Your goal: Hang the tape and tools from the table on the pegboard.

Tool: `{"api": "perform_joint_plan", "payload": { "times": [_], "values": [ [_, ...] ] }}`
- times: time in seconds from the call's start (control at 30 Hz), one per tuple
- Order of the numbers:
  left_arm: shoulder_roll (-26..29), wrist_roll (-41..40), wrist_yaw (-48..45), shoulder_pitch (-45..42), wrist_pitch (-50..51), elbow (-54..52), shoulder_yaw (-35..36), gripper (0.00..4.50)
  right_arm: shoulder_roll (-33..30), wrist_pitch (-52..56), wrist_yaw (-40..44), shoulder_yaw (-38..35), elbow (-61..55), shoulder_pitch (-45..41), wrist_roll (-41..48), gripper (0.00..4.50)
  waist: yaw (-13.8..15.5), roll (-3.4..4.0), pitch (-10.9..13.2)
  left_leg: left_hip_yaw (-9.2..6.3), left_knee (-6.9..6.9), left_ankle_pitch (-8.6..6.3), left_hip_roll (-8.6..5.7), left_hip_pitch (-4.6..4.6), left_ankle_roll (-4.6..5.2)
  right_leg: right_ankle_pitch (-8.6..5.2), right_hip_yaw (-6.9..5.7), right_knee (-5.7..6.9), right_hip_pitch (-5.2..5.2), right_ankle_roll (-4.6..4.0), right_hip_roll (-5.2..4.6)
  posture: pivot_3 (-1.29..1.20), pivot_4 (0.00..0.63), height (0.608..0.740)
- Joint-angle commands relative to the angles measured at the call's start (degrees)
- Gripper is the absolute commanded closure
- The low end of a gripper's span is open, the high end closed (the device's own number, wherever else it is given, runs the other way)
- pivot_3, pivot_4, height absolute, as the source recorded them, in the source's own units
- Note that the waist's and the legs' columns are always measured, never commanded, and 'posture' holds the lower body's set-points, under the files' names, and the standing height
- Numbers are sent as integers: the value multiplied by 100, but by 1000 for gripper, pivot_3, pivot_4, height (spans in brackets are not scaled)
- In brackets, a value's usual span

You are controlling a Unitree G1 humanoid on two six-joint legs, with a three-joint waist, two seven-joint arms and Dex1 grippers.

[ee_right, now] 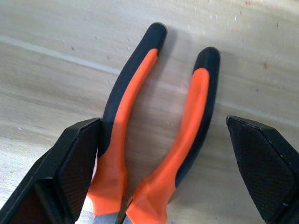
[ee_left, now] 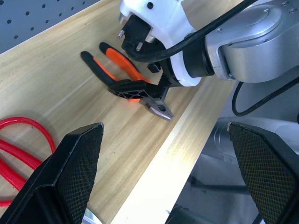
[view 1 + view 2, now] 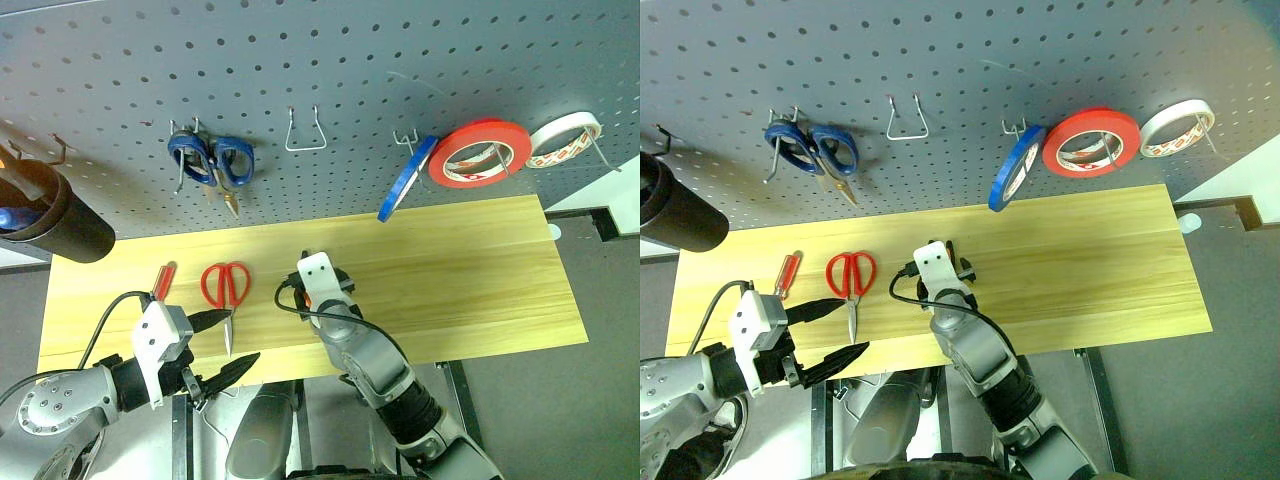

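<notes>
Light wooden tabletop (image 3: 480,260) carried the orange-and-black pliers (image 1: 154,135) near the middle of its depth, handles pointing toward the pegboard (image 3: 330,60), directly between the wide-open fingers of the right claw (image 1: 159,172), while the left claw (image 3: 222,345) hung wide and empty.

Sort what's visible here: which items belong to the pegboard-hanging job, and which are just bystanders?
Job:
blue tape, on a hook
red scissors, on the table
pliers
red screwdriver
pegboard

Bystanders:
blue scissors
red-orange roll
white roll
black cylinder
</notes>
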Motion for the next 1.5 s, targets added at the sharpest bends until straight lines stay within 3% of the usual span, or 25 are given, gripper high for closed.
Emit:
{"api": "perform_joint_plan", "payload": {
  "times": [0.03, 0.6, 0.7, 0.8, 0.83, 1.5],
  "values": [
    [0, -74, -34, 67, 2, -189, 39, 37, 880, 197, -28, 25, 48, 377, 49, 45, 0, 1, 0, 0, 0, 0, 0, 0, 0, 0, 0, 0, 0, 0, 0, 86, 488, 727],
    [-32, -74, 0, 178, 11, -260, 85, 37, 897, 636, 44, -7, 29, 427, 201, 45, 0, 4, 2, 0, 0, 0, 0, 1, 0, 0, 1, 0, 1, 0, 0, 80, 494, 727],
    [-31, -74, -5, 164, 5, -243, 88, 37, 893, 657, 53, 2, 5, 426, 206, 606, 2, 6, 3, 0, 0, 0, 0, 1, 0, 0, 1, 0, 1, 0, 0, 79, 494, 727],
    [-29, -64, -12, 152, -2, -224, 74, 37, 876, 681, 48, 8, -21, 424, 234, 1510, 6, 10, 7, 0, 0, 0, 0, 1, 0, 0, 1, 0, 1, 0, -1, 77, 496, 727],
    [-29, -61, -14, 148, -5, -218, 70, 37, 869, 686, 45, 10, -27, 423, 242, 1563, 6, 11, 8, 0, 0, 0, 0, 1, 0, 0, 1, 0, 1, 0, -1, 77, 495, 727],
    [-31, -42, -25, 4, -10, -130, -22, 37, 586, 597, 322, -103, -285, 355, 273, 1564, 0, 17, 16, 0, -2, 0, 0, 1, 0, 0, 2, -2, 1, 0, -1, 71, 488, 727]
  ]
}}
